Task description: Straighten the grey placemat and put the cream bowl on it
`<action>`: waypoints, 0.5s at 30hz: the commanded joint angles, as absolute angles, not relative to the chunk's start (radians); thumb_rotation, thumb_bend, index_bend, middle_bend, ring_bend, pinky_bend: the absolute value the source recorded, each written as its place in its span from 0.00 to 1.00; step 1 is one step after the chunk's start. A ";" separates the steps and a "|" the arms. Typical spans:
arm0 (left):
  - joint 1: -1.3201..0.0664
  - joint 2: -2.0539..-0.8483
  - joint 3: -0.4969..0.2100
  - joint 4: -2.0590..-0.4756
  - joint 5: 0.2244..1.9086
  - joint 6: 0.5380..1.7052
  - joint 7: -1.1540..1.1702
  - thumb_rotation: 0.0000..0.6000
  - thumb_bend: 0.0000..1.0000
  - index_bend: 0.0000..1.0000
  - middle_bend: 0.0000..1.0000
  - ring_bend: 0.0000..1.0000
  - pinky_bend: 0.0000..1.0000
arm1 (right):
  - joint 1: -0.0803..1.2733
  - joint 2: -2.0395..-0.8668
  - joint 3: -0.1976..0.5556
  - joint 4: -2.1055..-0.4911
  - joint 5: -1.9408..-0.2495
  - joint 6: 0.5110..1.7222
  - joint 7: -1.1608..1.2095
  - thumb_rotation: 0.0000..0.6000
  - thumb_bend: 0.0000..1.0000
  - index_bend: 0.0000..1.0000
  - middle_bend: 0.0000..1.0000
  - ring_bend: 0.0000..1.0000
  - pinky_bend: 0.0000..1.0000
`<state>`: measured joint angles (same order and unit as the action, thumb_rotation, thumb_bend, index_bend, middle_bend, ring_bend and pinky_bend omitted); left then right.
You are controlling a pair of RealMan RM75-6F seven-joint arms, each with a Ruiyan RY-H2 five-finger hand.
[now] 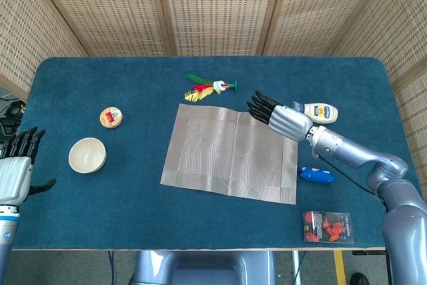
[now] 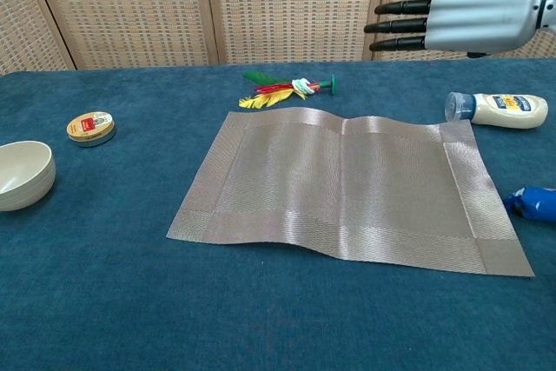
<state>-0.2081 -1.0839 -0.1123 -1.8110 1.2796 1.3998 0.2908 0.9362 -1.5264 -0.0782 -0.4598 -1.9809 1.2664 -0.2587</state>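
Background: woven cane screens stand behind the table (image 1: 80,231); its top is covered in dark blue cloth.
Placemat: the grey placemat (image 1: 231,152) (image 2: 347,190) lies flat near the middle of the table, its edges almost in line with the table edges; in the chest view a soft fold runs across it from front to back and the near edge is a little wavy.
Bowl: the cream bowl (image 1: 87,155) (image 2: 21,175) stands upright on the cloth, well apart from the placemat, toward the left side; it is not on the placemat.
Right hand: the right hand (image 1: 279,118) (image 2: 460,12) is above the far right corner of the placemat, fingers (image 2: 401,16) straight, side by side and pointing left; it holds nothing; in the chest view it is clearly lifted off the mat.
Left hand: the left hand (image 1: 15,171) is at the left edge of the table, fingers straight and a little apart, thumb out to the side; it holds nothing; only the head view shows it.
Other things: a small round tin (image 1: 111,117) (image 2: 90,127) lies beyond the bowl; a feather toy (image 1: 208,87) (image 2: 282,90) lies just past the far edge of the placemat; a sauce bottle (image 1: 321,112) (image 2: 499,110) lies on its side near the right hand; a blue packet (image 1: 316,175) (image 2: 531,202) lies just beside the right edge of the placemat; a clear pack with red pieces (image 1: 327,226) sits near the front right corner.
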 commanded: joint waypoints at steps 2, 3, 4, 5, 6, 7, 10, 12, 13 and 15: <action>-0.208 -1.086 -0.110 -1.806 1.296 1.405 0.283 1.00 0.00 0.00 0.00 0.00 0.00 | 0.877 -1.501 -0.023 -0.507 -1.907 1.400 -0.220 1.00 0.00 0.00 0.00 0.00 0.00; -0.208 -1.087 -0.108 -1.803 1.305 1.406 0.277 1.00 0.00 0.00 0.00 0.00 0.00 | 0.859 -1.487 -0.009 -0.535 -1.886 1.425 -0.207 1.00 0.00 0.00 0.00 0.00 0.00; -0.208 -1.088 -0.106 -1.799 1.315 1.408 0.270 1.00 0.00 0.00 0.00 0.00 0.00 | 0.837 -1.472 0.003 -0.572 -1.863 1.448 -0.191 1.00 0.00 0.00 0.00 0.00 0.00; -0.208 -1.089 -0.104 -1.794 1.328 1.408 0.260 1.00 0.00 0.00 0.00 0.00 0.00 | 0.817 -1.456 0.012 -0.610 -1.843 1.463 -0.185 1.00 0.00 0.00 0.00 0.00 0.00; -0.209 -1.091 -0.100 -1.786 1.343 1.409 0.249 1.00 0.00 0.00 0.00 0.00 0.00 | 0.789 -1.436 0.025 -0.663 -1.813 1.474 -0.175 1.00 0.00 0.00 0.00 0.00 0.00; -0.210 -1.092 -0.099 -1.781 1.352 1.408 0.242 1.00 0.00 0.00 0.00 0.00 0.00 | 0.773 -1.422 0.031 -0.701 -1.795 1.477 -0.171 1.00 0.00 0.00 0.00 0.00 0.00; -0.217 -1.100 -0.091 -1.756 1.385 1.401 0.217 1.00 0.00 0.00 0.00 0.00 0.00 | 0.696 -1.349 0.047 -0.876 -1.714 1.468 -0.169 1.00 0.00 0.00 0.00 0.00 0.00; -0.230 -1.110 -0.083 -1.732 1.418 1.385 0.194 1.00 0.00 0.00 0.00 0.00 0.00 | 0.624 -1.273 0.046 -1.064 -1.645 1.455 -0.180 1.00 0.00 0.00 0.00 0.00 0.00; -0.236 -1.114 -0.080 -1.723 1.432 1.380 0.187 1.00 0.00 0.00 0.00 0.00 0.00 | 0.604 -1.249 0.045 -1.127 -1.626 1.453 -0.182 1.00 0.00 0.00 0.00 0.00 0.00; -0.249 -1.129 -0.073 -1.697 1.467 1.370 0.172 1.00 0.00 0.00 0.00 0.00 0.00 | 0.550 -1.196 0.037 -1.278 -1.580 1.457 -0.176 1.00 0.00 0.01 0.00 0.00 0.00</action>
